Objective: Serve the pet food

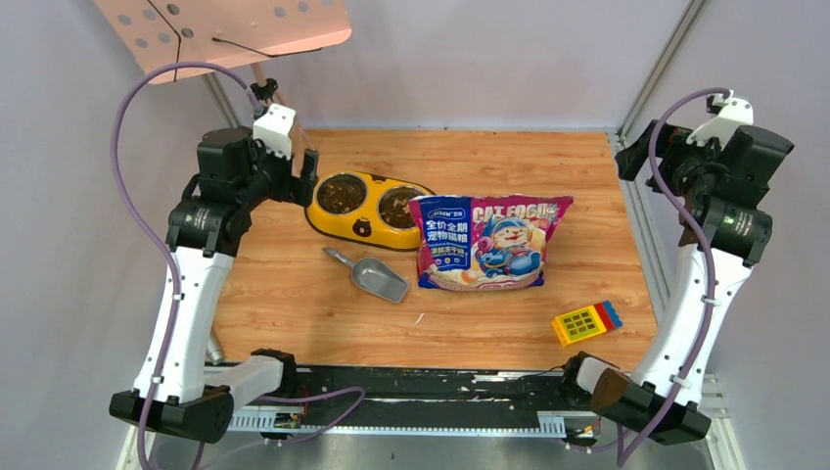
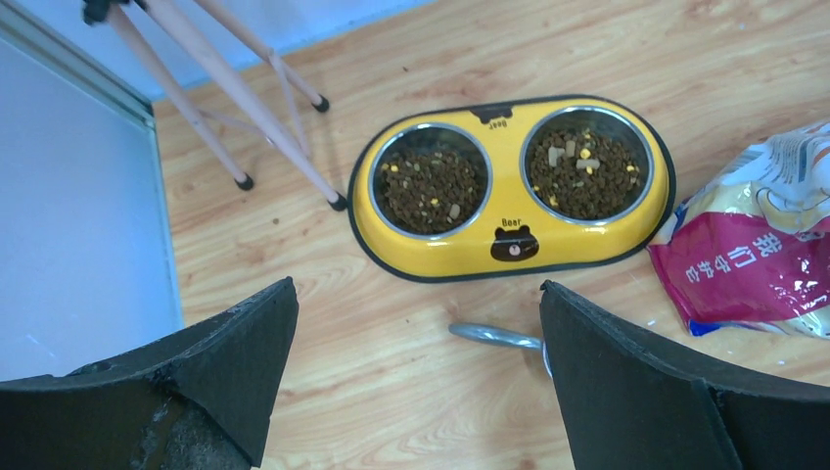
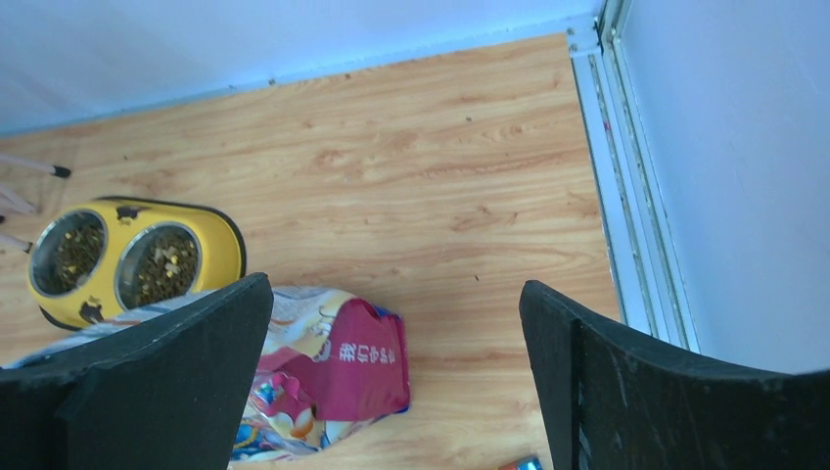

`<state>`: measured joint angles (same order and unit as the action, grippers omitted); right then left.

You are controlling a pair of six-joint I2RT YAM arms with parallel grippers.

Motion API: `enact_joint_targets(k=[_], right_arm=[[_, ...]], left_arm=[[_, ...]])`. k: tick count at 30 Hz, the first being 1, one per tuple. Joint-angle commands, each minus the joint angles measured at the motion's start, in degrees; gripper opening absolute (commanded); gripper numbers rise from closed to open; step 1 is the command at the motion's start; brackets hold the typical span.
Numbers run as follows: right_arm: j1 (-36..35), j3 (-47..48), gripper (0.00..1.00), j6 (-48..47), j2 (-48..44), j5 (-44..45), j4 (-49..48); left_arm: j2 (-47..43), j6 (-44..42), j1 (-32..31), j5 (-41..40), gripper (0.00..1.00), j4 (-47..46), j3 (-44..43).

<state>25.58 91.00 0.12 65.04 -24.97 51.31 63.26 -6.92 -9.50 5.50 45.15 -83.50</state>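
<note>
The pet food is dark brown kibble filling both steel bowls [image 1: 342, 193] [image 2: 431, 186] of a yellow double-bowl feeder [image 1: 364, 227] [image 2: 509, 235] [image 3: 223, 250]. Its glossy pink and blue cat-food bag [image 1: 486, 243] [image 2: 754, 255] [image 3: 347, 362] stands upright to the right of the feeder. A grey metal scoop [image 1: 377, 277] rests empty in front of the feeder, and only its handle [image 2: 494, 336] shows in the left wrist view. My left gripper [image 1: 311, 181] [image 2: 416, 286] hovers open by the feeder's left end. My right gripper [image 1: 628, 155] [image 3: 396, 284] is open, raised at the far right.
A yellow toy block with coloured end pieces [image 1: 585, 321] lies at the front right. A pink perforated stand [image 1: 225, 29] rises at the back left, its legs [image 2: 235, 88] close to the feeder. A metal rail [image 3: 626, 196] borders the table's right side.
</note>
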Motion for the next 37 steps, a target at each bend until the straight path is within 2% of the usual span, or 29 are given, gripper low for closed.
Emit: enact_joint_targets(k=[1, 4, 8, 14, 37], right_arm=[[0.00, 4.42, 1.00, 6.53, 0.72, -0.42, -3.46], [0.08, 3.02, 1.00, 7.40, 0.46, -1.09, -4.04], [0.02, 5.08, 1.00, 6.57, 0.56, -1.27, -4.19], [0.06, 6.73, 1.00, 5.89, 0.27, -0.65, -4.35], [0.05, 10.74, 1.00, 5.56, 0.33, -0.97, -1.82]], left_arm=[[-0.60, -2.26, 0.53, 0.65, 1.00, -1.80, -3.26], [-0.75, 1.23, 0.64, 0.84, 1.00, -0.52, -1.48], [-2.98, 6.10, 2.41, 5.03, 1.00, 0.02, 2.32], [-2.09, 5.43, 2.99, 10.74, 1.00, 3.45, 1.12], [-3.24, 8.65, 2.99, 15.03, 1.00, -1.39, 4.96]])
